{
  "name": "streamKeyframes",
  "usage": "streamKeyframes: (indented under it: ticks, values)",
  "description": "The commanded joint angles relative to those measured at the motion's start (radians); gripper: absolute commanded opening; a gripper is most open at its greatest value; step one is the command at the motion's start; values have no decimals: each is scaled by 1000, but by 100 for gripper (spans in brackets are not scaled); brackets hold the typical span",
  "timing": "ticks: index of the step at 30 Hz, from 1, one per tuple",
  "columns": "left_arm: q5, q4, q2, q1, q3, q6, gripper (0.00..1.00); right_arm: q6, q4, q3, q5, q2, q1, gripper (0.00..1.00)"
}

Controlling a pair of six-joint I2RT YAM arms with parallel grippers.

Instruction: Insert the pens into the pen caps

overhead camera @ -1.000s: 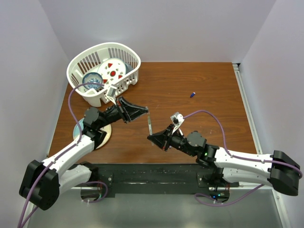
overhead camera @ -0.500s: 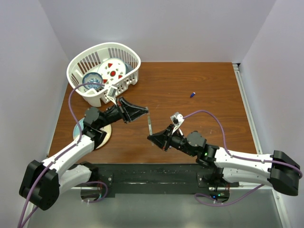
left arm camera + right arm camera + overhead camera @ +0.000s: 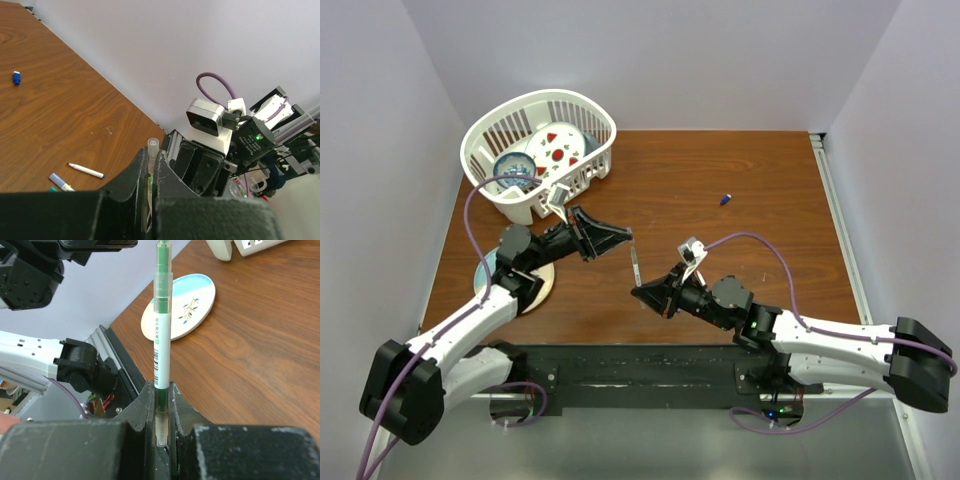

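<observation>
A pen (image 3: pixel 635 262) with a white barrel and green parts hangs above the table, held at both ends. My right gripper (image 3: pixel 640 291) is shut on its lower, translucent end; the right wrist view has the pen (image 3: pixel 161 345) rising straight out of that gripper (image 3: pixel 161 387). My left gripper (image 3: pixel 628 238) is shut on the upper end, where a clear tip with green inside (image 3: pixel 152 146) pokes past the left gripper (image 3: pixel 149 156). A blue pen cap (image 3: pixel 726 199) lies alone on the table to the right (image 3: pixel 16 78). A bare white pen (image 3: pixel 86 170) and a purple-capped one (image 3: pixel 61 181) lie on the wood.
A white basket (image 3: pixel 592 118) holding dishes stands at the back left. A pale oval plate (image 3: pixel 542 283) lies under my left arm, seen again as the plate (image 3: pixel 192 295) in the right wrist view. A metal rail (image 3: pixel 835 215) runs along the right table edge.
</observation>
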Motion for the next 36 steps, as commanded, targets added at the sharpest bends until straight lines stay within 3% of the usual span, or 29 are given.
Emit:
streamKeyframes:
  ticks: [1,12,24,36]
  values:
    - [-24,-82,-24,-3,45,84,0,-1,59,42,13,-33,-3,0]
    - [-19,-142,-40,-2,74,110,0,-7,46,53,19,-24,-2,0]
    - [105,43,-70,-5,-87,-43,0,-102,0,215,20,45,-39,0]
    - [151,-108,-73,-26,-145,105,0,-195,-18,312,-22,30,-131,0]
